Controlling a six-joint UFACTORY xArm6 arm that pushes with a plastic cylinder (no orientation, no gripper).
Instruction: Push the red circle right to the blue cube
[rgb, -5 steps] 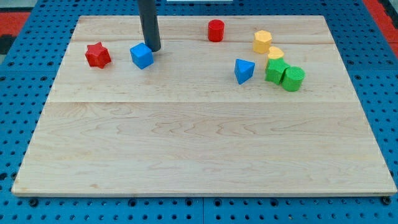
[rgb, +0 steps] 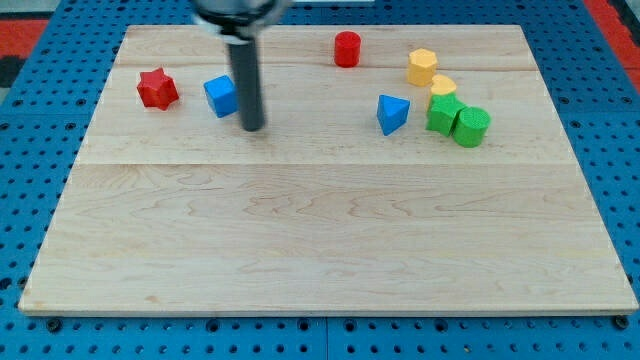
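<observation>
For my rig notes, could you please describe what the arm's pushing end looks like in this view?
It is a plain, straight, dark grey to black cylindrical rod, smooth and unmarked, with no cables showing. My tip is a blunt end of the same dark colour. At the view's top the rod meets a wider light grey round mount, blurred and cut off by the frame. My tip sits just right of the blue cube.

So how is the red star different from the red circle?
The red star has pointy arms, while the red circle is a round, smooth-sided cylinder. The red star sits near the view's left edge of the board, close to the blue cube; the red circle sits further toward the view's top and right, with no block close beside it. Both are red, small, and untouched by my tip.
</observation>
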